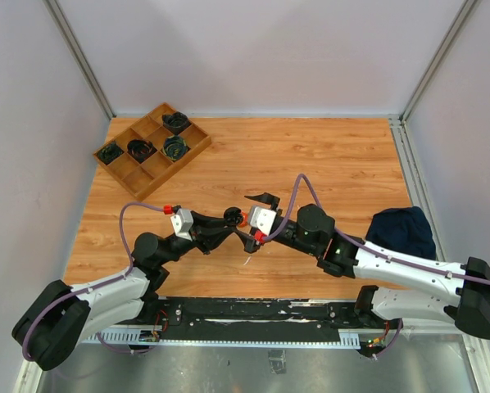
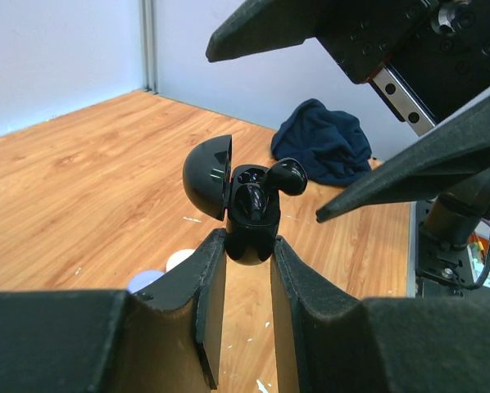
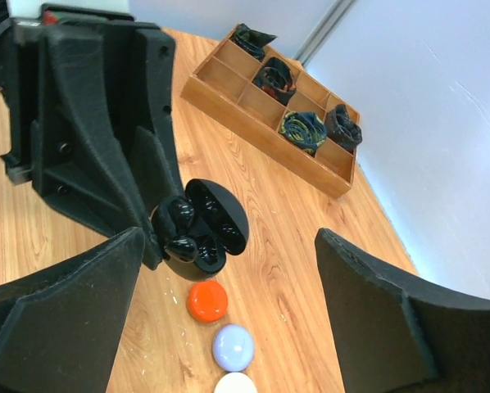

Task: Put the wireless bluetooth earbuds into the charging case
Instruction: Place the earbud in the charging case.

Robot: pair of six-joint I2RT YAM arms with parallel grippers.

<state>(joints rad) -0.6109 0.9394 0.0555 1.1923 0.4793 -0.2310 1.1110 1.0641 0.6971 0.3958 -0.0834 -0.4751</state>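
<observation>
Charging case (image 2: 249,217), glossy black with its domed lid swung open, is standing upright between the fingers of the left pincer (image 2: 249,246), which is clamping narrowly on its lower half and holding it above the bench (image 1: 310,164). A black earbud (image 2: 288,174) is lying in the open case, its rounded head sticking out past the rim on the side away from the lid. Another dark shape is sitting deeper in the well, but it is too dark to tell whether it is a second bud.

The right pincer (image 3: 229,241) is spreading wide, gripping nothing, with its two fingers flanking the case without touching it.

On the bench below the case, three small round cases are lying in a row: an orange-red one (image 3: 207,301), a pale purple one (image 3: 233,347) and a white one (image 3: 235,383) at the picture's edge. A wooden tray (image 3: 253,135) with compartments is sitting at the far left corner, with rolled-up dark cloths (image 3: 304,129) in four of them. A dark blue cloth (image 1: 402,231) is lying crumpled at the right edge.
</observation>
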